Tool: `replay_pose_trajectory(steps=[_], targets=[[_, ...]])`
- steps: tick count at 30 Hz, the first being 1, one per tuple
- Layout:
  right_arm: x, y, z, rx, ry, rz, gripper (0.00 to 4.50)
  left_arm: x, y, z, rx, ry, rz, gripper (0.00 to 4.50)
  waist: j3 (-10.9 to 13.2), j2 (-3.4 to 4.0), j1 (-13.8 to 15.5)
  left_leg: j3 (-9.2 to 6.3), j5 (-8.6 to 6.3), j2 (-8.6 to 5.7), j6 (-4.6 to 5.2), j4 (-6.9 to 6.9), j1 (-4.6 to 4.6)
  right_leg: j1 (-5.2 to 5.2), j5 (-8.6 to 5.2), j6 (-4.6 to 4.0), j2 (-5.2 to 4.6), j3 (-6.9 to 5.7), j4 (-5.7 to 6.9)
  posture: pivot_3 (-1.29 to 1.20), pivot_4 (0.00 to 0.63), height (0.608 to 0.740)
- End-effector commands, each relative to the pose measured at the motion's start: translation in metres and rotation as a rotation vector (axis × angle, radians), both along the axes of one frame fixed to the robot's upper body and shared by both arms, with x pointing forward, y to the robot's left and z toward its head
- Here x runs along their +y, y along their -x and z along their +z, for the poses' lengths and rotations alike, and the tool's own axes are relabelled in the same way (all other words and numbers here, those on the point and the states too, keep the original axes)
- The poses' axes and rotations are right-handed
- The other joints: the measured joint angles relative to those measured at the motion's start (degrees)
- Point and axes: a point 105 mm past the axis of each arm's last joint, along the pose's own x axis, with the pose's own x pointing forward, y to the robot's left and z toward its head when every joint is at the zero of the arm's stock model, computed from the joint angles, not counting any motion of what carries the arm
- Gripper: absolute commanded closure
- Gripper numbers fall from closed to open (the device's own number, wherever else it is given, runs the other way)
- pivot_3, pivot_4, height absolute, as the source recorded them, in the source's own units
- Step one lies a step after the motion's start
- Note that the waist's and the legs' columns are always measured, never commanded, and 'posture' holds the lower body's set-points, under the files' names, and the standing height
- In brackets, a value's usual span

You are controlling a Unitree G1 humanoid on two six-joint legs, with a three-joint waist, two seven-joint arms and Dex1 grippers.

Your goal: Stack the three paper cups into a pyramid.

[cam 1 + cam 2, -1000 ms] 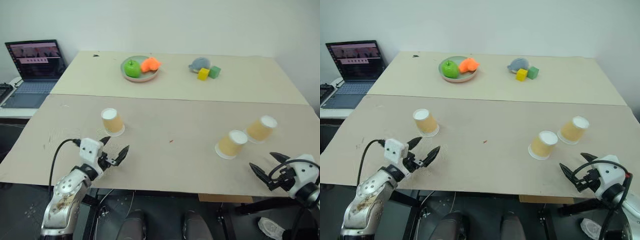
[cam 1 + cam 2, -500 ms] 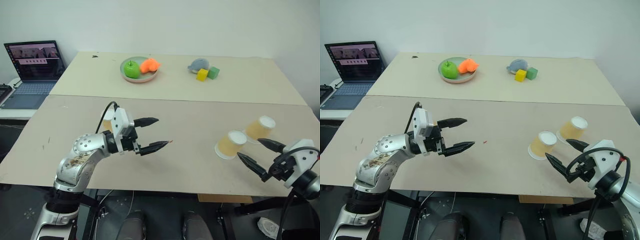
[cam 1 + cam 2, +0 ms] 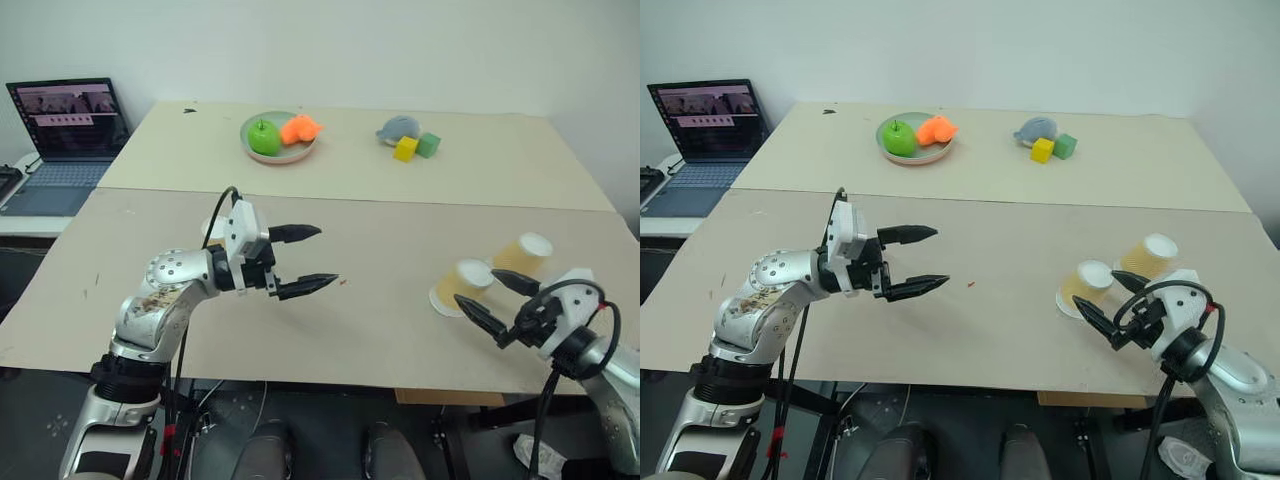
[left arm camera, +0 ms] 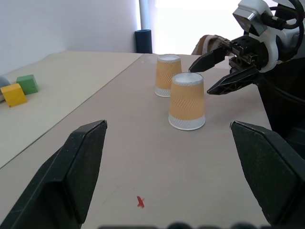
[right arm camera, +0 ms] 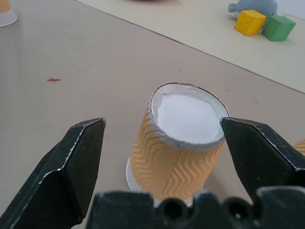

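Flanking the nearest paper cup (image 5: 178,138), right fingers (image 5: 83,162) apart, left fingers (image 3: 300,260) apart

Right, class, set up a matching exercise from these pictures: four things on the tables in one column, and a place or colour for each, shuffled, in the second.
Things:
1. green apple
2. yellow cube-shaped block
3. upside-down tan paper cup with a white base
4. open laptop computer

Places or colours:
A. between the open fingers of the right tool
B. on the round grey plate
C. on the low side table at the far left
D. beside the green cube-shaped block

Pairs: 1-B, 2-D, 3-A, 4-C
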Motion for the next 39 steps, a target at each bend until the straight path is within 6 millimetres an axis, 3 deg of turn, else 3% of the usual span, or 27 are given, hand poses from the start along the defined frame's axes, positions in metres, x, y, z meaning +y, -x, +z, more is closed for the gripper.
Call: replay_pose_trajectory(steps=[1, 5, 13, 21, 25, 31, 39], targets=[[-0.005, -0.006, 0.003, -0.030, 0.003, -0.008, 0.00, 0.004, 0.007, 0.011, -0.052, 0.007, 0.010, 0.09, 0.0, 0.00, 0.0, -0.01, 0.00, 0.01, 0.00, 0.00, 0.00, -0.01, 0.00, 0.00, 0.00, -0.01, 0.01, 0.00, 0.150, 0.678], [-0.007, -0.010, 0.003, -0.043, 0.012, -0.005, 0.00, 0.007, 0.010, 0.012, -0.044, 0.018, 0.033, 0.09, 0.0, 0.00, -0.2, 0.00, 0.00, 0.01, 0.00, -0.02, 0.02, 0.00, 0.00, 0.00, 0.00, 0.00, 0.01, 0.00, 0.150, 0.678], [-0.010, -0.013, 0.024, -0.104, -0.015, -0.014, 0.00, 0.015, 0.003, 0.013, 0.021, 0.078, 0.078, 0.09, 0.0, 0.00, -0.1, -0.01, 0.00, 0.01, 0.00, -0.02, 0.00, -0.01, 0.00, 0.00, 0.00, 0.00, 0.02, 0.00, 0.150, 0.678], [-0.019, 0.010, 0.044, -0.134, -0.033, -0.053, 0.00, 0.019, -0.015, 0.004, 0.103, 0.113, 0.094, 0.09, 0.0, 0.00, 0.2, -0.02, 0.00, -0.01, 0.00, -0.01, -0.02, -0.01, 0.00, 0.01, 0.00, -0.02, 0.02, 0.00, 0.150, 0.678], [-0.024, 0.020, 0.033, -0.087, -0.033, -0.076, 0.00, 0.018, -0.015, -0.002, 0.113, 0.099, 0.081, 0.09, 0.0, -0.02, 0.1, -0.03, 0.00, 0.00, 0.00, -0.02, -0.03, -0.01, 0.00, 0.01, 0.00, -0.04, 0.00, 0.00, 0.150, 0.678], [-0.021, 0.016, 0.013, -0.042, -0.065, -0.084, 0.00, 0.016, -0.015, -0.002, 0.112, 0.104, 0.079, 0.09, 0.0, -0.02, -0.2, -0.02, 0.01, 0.03, -0.01, -0.02, 0.04, 0.00, 0.03, 0.01, 0.01, -0.01, 0.03, 0.00, 0.150, 0.678], [-0.022, 0.010, 0.004, -0.021, -0.096, -0.088, 0.00, 0.023, -0.015, 0.002, 0.108, 0.109, 0.109, 0.09, 0.0, -0.02, -0.1, -0.02, 0.00, 0.01, -0.01, -0.03, -0.01, -0.01, 0.03, 0.01, 0.00, -0.01, -0.02, 0.00, 0.150, 0.678]])
